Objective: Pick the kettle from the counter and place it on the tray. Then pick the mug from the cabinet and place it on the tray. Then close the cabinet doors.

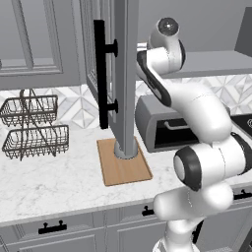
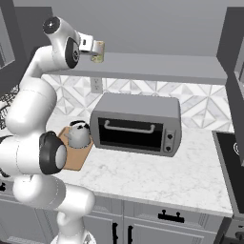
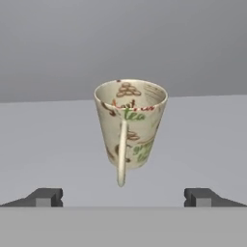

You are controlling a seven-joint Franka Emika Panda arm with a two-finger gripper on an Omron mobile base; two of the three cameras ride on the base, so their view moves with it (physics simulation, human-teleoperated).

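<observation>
The kitchen is grey throughout, with a diamond-patterned tile backsplash (image 2: 190, 102) running behind the toaster oven. The desk (image 2: 157, 176) is a white marble-look worktop with faint grey veins, and below it sit grey drawers (image 1: 54, 227) with short black handles. The toaster oven (image 2: 137, 124) stands at the back of the desk, a large grey box with a dark glass door. Above it hangs the grey upper cabinet (image 2: 157, 66), whose inner shelf lies open to view. One cabinet door (image 1: 123, 74) stands swung out to the left of the toaster oven, its long black bar handle (image 1: 101, 74) vertical; this door hides most of what stands behind it. Further left of the toaster oven are two dark wire baskets (image 1: 34, 125), stacked one above the other. Just left of the toaster oven lies the wooden tray (image 1: 123, 167), and the silver-grey kettle (image 2: 78, 133) with a black knob sits on it, partly masked by the cabinet door in the left base view. A dark cooktop (image 2: 233, 157) is cut off at the frame edge, right of the toaster oven. The mug (image 3: 129, 128) stands on the cabinet shelf, above the toaster oven's left end, handle turned towards the end effector (image 3: 123, 197). The end effector's fingers are spread wide apart, level with the mug and not touching it. The mug's printed pattern includes the word 'tea' in green.
</observation>
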